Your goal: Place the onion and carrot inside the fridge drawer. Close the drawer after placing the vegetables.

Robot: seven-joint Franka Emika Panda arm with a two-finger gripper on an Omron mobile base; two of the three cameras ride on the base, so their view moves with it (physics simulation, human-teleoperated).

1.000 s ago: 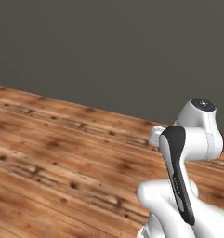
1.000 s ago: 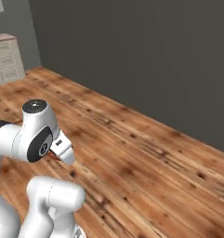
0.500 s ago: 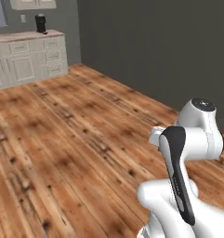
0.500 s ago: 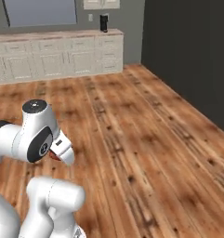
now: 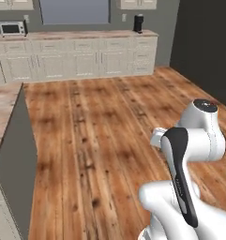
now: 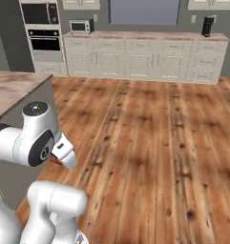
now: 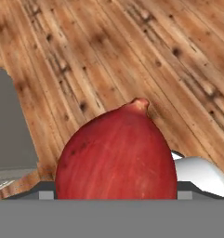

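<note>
Kitchen: cabinets (image 6: 135, 59), microwave (image 6: 80, 25), wall oven (image 6: 45, 38).

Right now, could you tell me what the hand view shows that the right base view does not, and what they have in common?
Hand view: a red onion seen close up between the gripper's fingers, with a grey panel at one edge. Right base view: a microwave, a wall oven, a row of pale cabinets, a dark appliance on the countertop, and a counter near the arm. Both show the wooden plank floor.
</note>
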